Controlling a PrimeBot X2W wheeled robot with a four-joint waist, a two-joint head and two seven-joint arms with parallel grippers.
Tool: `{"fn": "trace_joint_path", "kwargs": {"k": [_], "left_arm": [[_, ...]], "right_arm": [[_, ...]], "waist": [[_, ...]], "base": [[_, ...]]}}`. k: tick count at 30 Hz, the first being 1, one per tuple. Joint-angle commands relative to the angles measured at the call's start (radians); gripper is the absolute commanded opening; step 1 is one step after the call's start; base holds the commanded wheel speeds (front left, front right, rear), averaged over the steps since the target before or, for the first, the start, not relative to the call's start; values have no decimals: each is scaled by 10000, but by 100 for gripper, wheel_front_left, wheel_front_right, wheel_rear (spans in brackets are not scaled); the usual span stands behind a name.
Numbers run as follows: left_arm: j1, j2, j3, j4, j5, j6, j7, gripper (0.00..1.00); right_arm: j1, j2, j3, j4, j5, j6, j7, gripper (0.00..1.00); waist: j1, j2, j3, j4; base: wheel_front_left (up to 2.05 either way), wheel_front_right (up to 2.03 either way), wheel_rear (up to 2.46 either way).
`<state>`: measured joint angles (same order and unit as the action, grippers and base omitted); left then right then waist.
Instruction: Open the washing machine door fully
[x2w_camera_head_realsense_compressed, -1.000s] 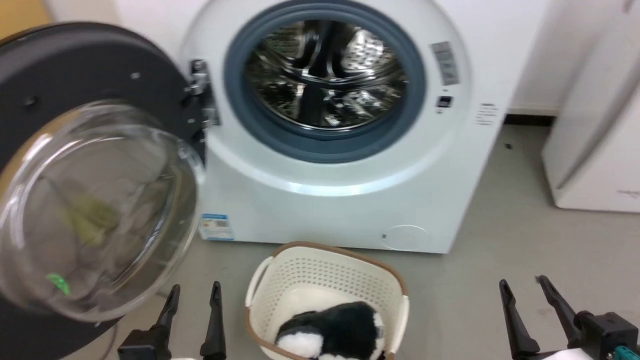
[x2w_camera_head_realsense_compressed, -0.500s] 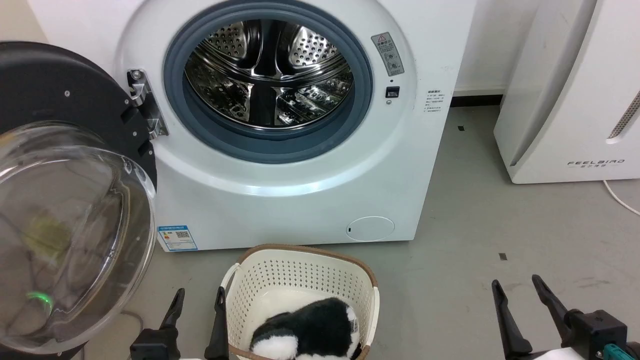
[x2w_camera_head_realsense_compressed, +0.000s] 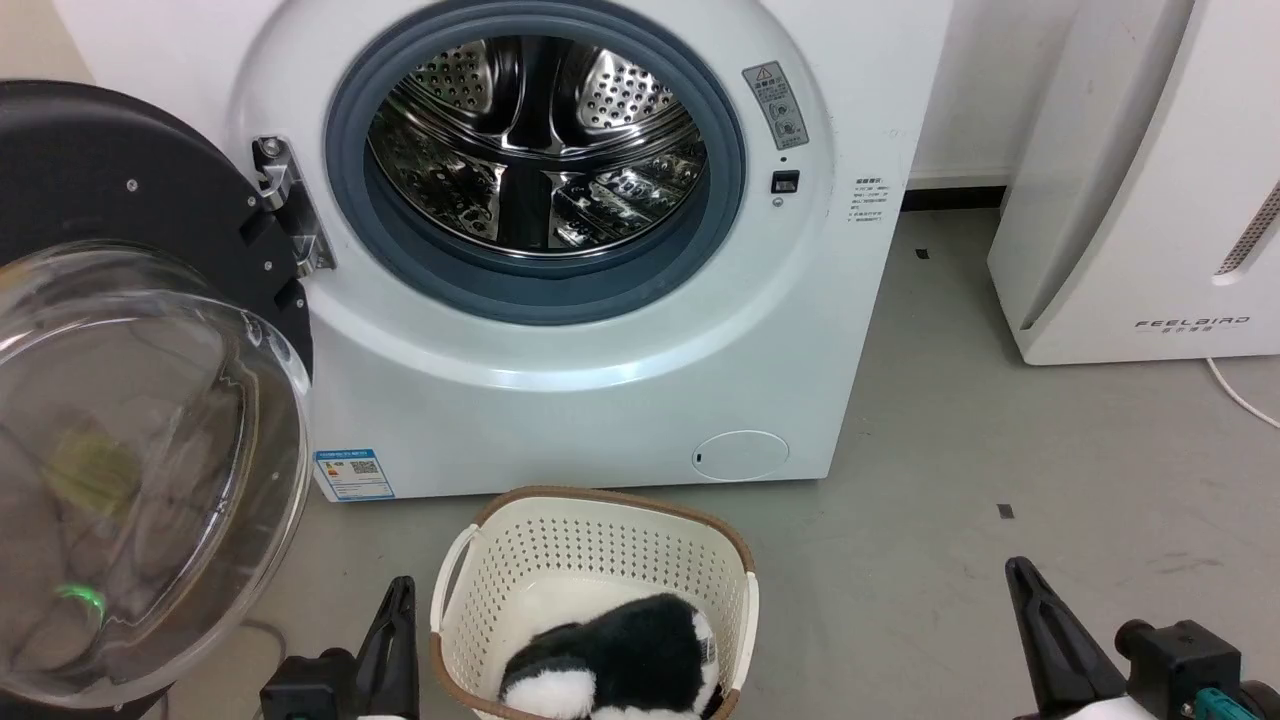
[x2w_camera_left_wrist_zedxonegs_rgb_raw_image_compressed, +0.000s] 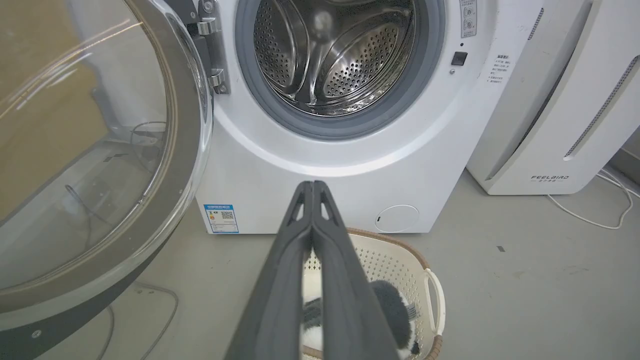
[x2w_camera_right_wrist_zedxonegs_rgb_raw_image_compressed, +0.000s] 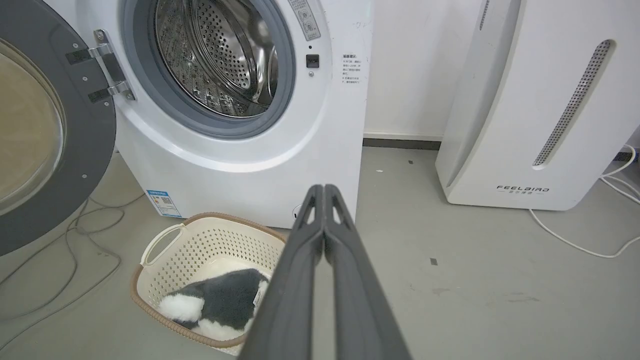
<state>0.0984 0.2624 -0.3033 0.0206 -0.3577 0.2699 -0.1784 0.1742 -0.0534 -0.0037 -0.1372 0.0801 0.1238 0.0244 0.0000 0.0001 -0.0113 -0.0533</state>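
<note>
Washing machine door (x2w_camera_head_realsense_compressed: 140, 400): stood wide open on its hinge (x2w_camera_head_realsense_compressed: 285, 205) at the left of the washing machine (x2w_camera_head_realsense_compressed: 600, 380), drum (x2w_camera_head_realsense_compressed: 540, 150) uncovered. Lay up and to the left of my left gripper (x2w_camera_head_realsense_compressed: 400, 600), the nearer one; my right gripper (x2w_camera_head_realsense_compressed: 1025, 585) sat well apart, beyond the basket (x2w_camera_head_realsense_compressed: 610, 492). Both pincers' fingers were pressed together, holding nothing. Judged: any further opening would fall to the left arm, pushing leftward
</note>
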Motion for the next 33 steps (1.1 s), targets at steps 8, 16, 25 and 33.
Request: {"fn": "trace_joint_path", "kwargs": {"k": [8, 16, 25, 33], "left_arm": [[-108, -184, 265, -23, 337, -222, 135, 0], [-171, -323, 464, -36, 569, -399, 253, 0], [-242, -479, 687, -51, 831, -600, 386, 0], [-305, -619, 886, -64, 1064, -778, 505, 0]], "right_arm": [[-188, 4, 2, 112, -85, 8, -35, 0], [-299, 6, 5, 202, -136, 12, -50, 0], [-425, 8, 8, 304, -194, 17, -67, 0], [-537, 10, 10, 395, -245, 21, -82, 0]], "waist": [[0, -1, 7, 38], [0, -1, 15, 74], [0, -1, 23, 114], [0, -1, 31, 149]], "base": [[0, 0, 0], [0, 0, 0], [0, 0, 0], [0, 0, 0]]}}
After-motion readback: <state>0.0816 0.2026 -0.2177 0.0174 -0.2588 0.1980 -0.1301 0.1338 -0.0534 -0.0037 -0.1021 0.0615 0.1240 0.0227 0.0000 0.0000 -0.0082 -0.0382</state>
